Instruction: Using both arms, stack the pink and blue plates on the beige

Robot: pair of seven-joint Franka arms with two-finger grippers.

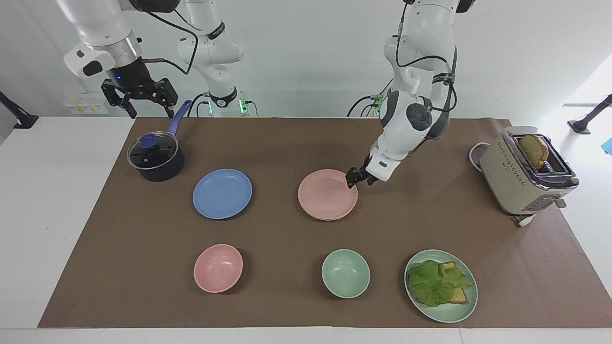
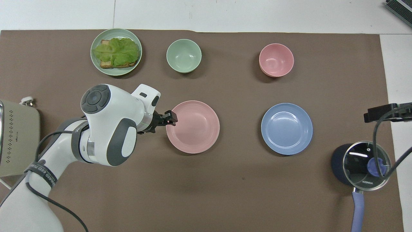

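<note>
Pink plate [image 1: 327, 194] nested on beige plate [image 1: 330, 218], stack begun; left gripper [image 1: 356, 179] at its rim, fingers apart; right gripper [image 1: 138, 95] open, waiting over saucepan [image 1: 155, 157]; blue plate [image 1: 222, 193] unstacked

Lidded pot [image 1: 156, 158], toaster [image 1: 526, 172] w/ bread, prob. toast [image 1: 534, 149].

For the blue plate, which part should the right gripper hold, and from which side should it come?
Best guess: pinch the rim of the blue plate on the edge toward the right arm's end of the table. It lies flat and shallow, so only the thin raised rim offers a hold. The right gripper waits over the saucepan on that side.
</note>
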